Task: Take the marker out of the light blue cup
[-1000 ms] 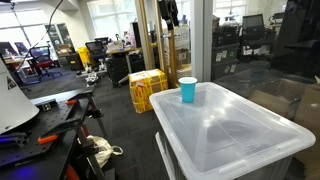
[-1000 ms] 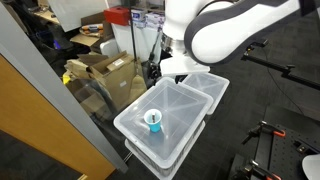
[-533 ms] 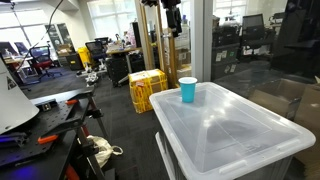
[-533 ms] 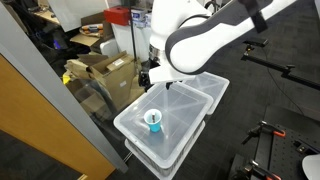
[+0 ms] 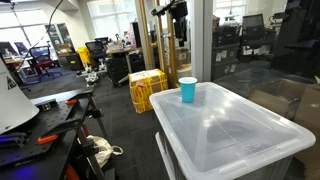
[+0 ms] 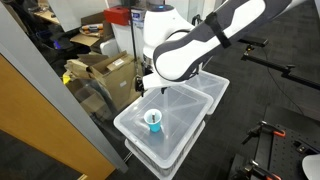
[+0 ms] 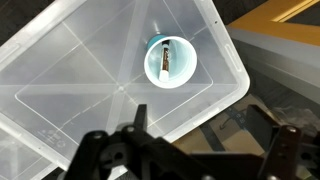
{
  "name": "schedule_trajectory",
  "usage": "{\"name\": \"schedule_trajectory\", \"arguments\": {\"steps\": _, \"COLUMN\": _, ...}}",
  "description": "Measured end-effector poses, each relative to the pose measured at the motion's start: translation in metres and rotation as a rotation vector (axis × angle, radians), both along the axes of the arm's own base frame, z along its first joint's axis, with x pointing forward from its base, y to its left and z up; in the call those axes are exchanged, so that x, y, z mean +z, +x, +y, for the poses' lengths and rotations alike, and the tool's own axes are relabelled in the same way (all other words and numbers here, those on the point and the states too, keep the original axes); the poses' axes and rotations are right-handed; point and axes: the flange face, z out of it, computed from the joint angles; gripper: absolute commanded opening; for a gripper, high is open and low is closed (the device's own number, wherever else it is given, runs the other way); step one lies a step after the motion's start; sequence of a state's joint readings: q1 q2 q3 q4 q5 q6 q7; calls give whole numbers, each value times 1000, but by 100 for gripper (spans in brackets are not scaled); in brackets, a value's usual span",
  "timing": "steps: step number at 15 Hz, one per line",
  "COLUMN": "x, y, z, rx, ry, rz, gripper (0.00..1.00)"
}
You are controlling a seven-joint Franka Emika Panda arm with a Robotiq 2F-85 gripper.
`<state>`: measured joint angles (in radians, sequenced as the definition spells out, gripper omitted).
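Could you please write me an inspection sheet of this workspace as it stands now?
Surface: translucent bin lid, closed, serving as the work surface.
Job's things: light blue cup stands upright on the lid near one corner. The marker is inside it, not yet taken out.
Clutter: nothing seen on the lid besides the cup. A yellow crate and cardboard boxes sit on the floor nearby.
Grippers: tool hovers above the lid, jaws wide open, holding nothing and well clear of the cup.
Cables: a thin dark one hangs near the bins.
Surroundings: open office with office chairs in the background.
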<state>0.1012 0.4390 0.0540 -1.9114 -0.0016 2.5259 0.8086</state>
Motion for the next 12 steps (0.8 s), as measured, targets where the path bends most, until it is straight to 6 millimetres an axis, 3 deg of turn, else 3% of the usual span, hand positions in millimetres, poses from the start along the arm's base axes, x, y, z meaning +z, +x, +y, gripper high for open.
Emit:
{"name": "schedule_trajectory", "arguments": {"steps": 5, "x": -22, "y": 11, "z": 1, "rx": 17, "ry": 25, "rz": 22, "gripper": 100}}
{"name": "schedule_trajectory", "arguments": {"steps": 12, "x": -28, "y": 13, "z": -3, "rx": 15, "ry": 19, "rz": 28, "gripper": 100}}
